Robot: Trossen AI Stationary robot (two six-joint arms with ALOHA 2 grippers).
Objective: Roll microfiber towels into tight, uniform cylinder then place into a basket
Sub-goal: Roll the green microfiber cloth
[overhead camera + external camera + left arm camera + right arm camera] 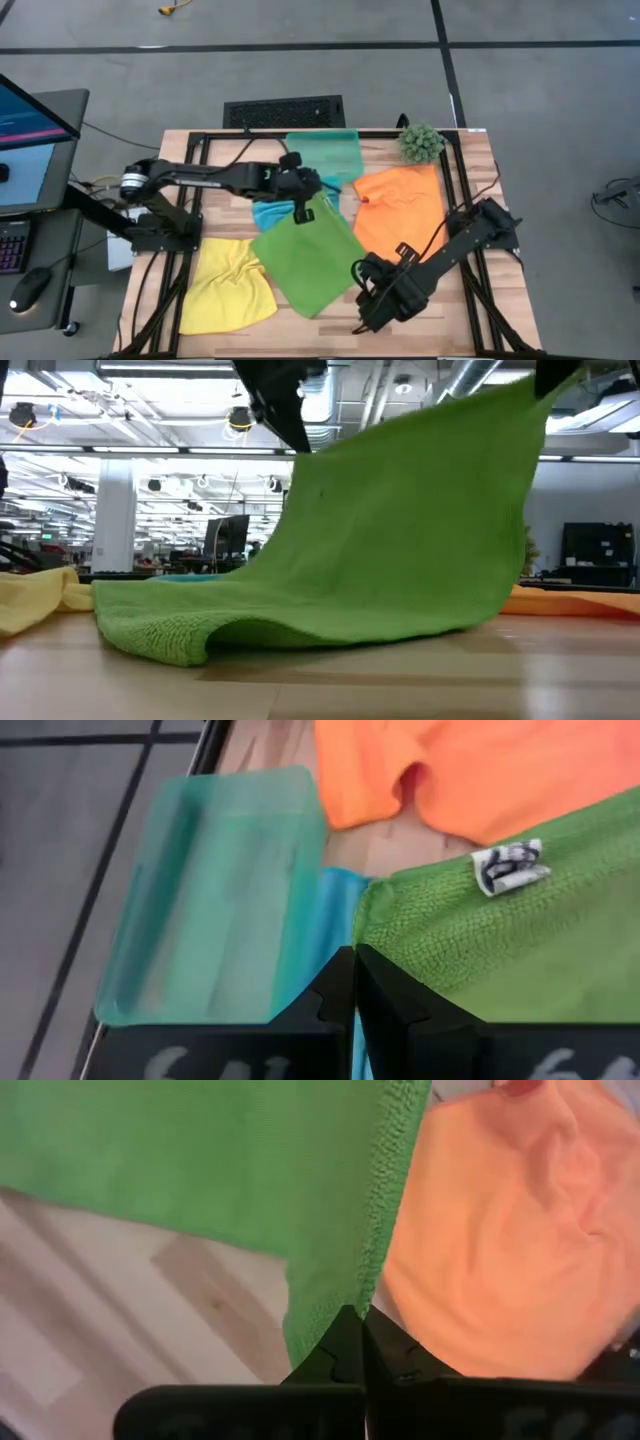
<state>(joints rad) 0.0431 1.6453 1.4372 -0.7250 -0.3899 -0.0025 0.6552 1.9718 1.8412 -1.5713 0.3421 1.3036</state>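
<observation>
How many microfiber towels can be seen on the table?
4: green towel at center, held by both grippers; yellow towel to its left; orange towel to its right; blue towel partly hidden beneath.

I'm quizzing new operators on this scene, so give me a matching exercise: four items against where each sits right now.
Items:
1. green towel
2. yellow towel
3. orange towel
4. basket

Places:
A. flat at the table's near-left part
B. at the far edge, empty
C. lifted by two corners, one in each gripper
D. flat near the spiky plant ball

Pairs: 1-C, 2-A, 3-D, 4-B
</observation>
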